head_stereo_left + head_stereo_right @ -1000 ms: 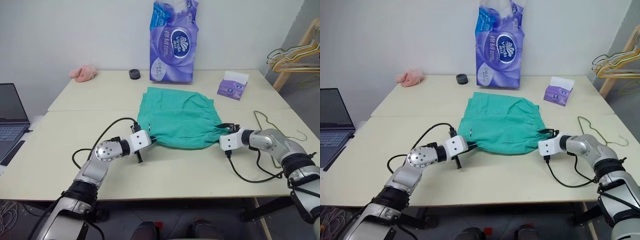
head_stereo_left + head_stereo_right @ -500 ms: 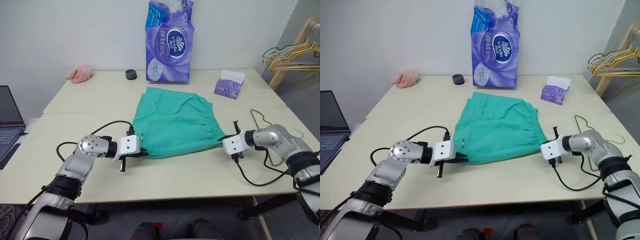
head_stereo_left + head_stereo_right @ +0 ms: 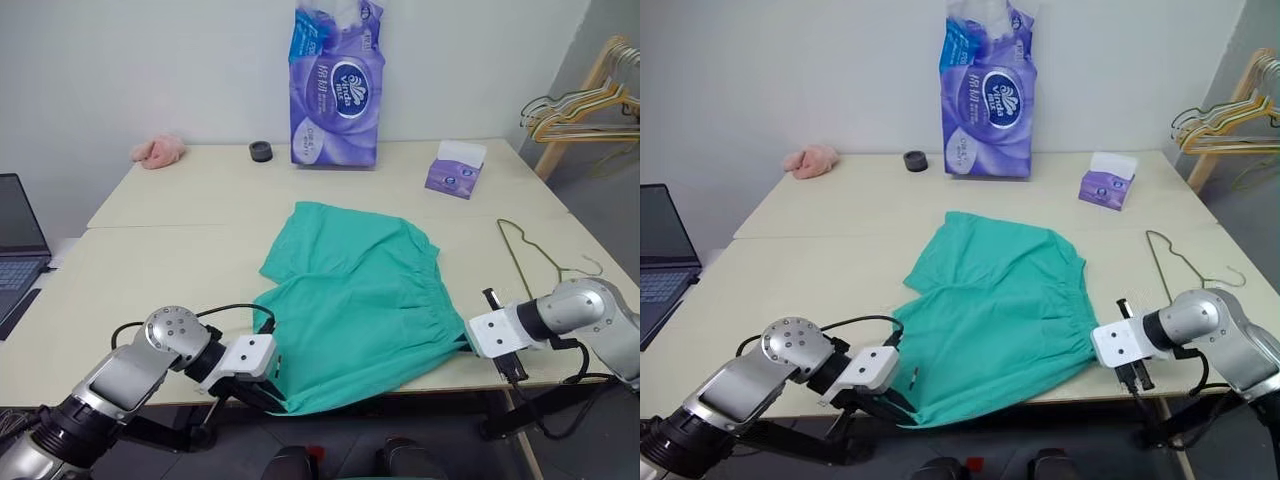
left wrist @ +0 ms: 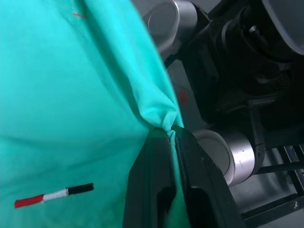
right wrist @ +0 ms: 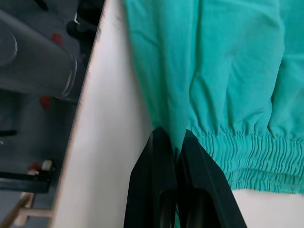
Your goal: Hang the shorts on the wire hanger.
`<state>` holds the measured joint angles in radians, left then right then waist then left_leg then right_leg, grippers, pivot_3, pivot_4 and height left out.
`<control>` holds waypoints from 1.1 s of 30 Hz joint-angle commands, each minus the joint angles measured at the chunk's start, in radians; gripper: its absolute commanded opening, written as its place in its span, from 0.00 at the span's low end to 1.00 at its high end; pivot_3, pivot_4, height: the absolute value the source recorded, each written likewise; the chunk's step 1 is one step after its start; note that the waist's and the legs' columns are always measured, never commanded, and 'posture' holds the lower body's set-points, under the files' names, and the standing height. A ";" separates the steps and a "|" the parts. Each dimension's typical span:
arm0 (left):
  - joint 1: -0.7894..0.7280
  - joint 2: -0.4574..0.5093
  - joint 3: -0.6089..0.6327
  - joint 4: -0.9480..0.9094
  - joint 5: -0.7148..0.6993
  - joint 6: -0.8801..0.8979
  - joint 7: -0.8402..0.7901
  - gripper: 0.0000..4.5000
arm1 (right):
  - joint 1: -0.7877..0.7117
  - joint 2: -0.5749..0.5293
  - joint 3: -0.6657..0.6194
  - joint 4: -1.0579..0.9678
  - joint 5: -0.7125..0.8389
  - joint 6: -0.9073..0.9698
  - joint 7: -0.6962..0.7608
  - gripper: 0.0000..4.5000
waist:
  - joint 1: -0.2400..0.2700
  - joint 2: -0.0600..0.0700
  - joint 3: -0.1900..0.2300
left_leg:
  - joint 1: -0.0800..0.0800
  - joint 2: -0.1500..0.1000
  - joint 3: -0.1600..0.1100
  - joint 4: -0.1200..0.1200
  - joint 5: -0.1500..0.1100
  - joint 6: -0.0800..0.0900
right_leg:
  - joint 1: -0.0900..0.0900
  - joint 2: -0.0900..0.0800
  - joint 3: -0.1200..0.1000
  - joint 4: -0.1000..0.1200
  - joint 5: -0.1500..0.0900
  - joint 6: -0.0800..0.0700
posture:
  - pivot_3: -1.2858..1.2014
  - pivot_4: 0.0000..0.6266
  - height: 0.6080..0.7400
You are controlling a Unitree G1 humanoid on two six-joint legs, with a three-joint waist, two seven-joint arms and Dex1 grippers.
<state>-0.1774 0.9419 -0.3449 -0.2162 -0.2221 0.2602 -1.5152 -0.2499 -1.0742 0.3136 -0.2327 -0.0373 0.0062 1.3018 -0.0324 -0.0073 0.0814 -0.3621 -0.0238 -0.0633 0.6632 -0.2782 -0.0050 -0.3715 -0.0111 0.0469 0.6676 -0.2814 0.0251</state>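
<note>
Both our end effectors, left [image 3: 272, 392] and right [image 3: 468, 340], are clamped on the teal-green fabric shorts [image 3: 360, 300] at the desk [image 3: 150, 270] edge; the thin wire hanger [image 3: 530, 255] lies untouched, hanging undone.

A tall purple tissue pack [image 3: 336, 85] is stood at the far edge of the table [image 3: 180, 250]. A small black ring [image 3: 261, 151] and a pink cloth wad [image 3: 158, 150] are seen to its left, a purple tissue box [image 3: 453, 169] to its right. A laptop [image 3: 18, 238] is placed at far left; hangers [image 3: 575, 105] are hung on a wooden rack at far right.
</note>
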 commanded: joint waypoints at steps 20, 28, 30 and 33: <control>0.007 -0.120 0.100 -0.068 -0.182 0.164 0.108 1.00 | 0.001 -0.042 -0.210 -0.233 0.313 0.370 0.076 0.99 | 0.000 -0.001 0.001 | -0.002 0.000 0.000 -0.001 0.000 0.000 | -0.001 -0.001 0.000 -0.002 0.000 0.001 | 0.49 0.07 1.00; -0.143 -0.292 0.214 -0.035 -0.228 0.273 0.376 1.00 | 0.005 0.125 -0.456 -0.122 0.407 0.637 -0.258 0.99 | 0.001 -0.002 0.001 | -0.002 -0.001 -0.001 0.001 0.000 0.000 | 0.001 -0.001 -0.001 -0.002 0.001 0.003 | 0.48 0.07 1.00; -0.192 -0.330 0.196 -0.006 -0.167 0.238 0.441 1.00 | 0.022 0.198 -0.520 -0.063 0.370 0.679 -0.414 0.99 | 0.001 -0.003 0.000 | -0.002 -0.001 0.000 0.000 0.000 -0.001 | 0.001 -0.001 0.000 -0.003 0.001 0.003 | 0.48 0.07 1.00; -0.254 -0.389 0.155 0.033 -0.082 0.185 0.524 1.00 | 0.005 0.318 -0.603 0.044 0.306 0.801 -0.677 0.99 | 0.001 -0.004 0.000 | -0.003 -0.001 0.000 0.000 0.000 -0.001 | 0.000 -0.001 0.001 -0.003 0.004 -0.001 | 0.48 0.08 1.00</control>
<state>-0.4003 0.5710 -0.1718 -0.1841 -0.3441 0.4836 -1.0351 -0.2242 -0.7838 -0.2261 -0.2329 0.3040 0.7370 0.7687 -0.0311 -0.0114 0.0815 -0.3649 -0.0254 -0.0630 0.6632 -0.2784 -0.0058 -0.3714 -0.0126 0.0482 0.6646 -0.2769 0.0237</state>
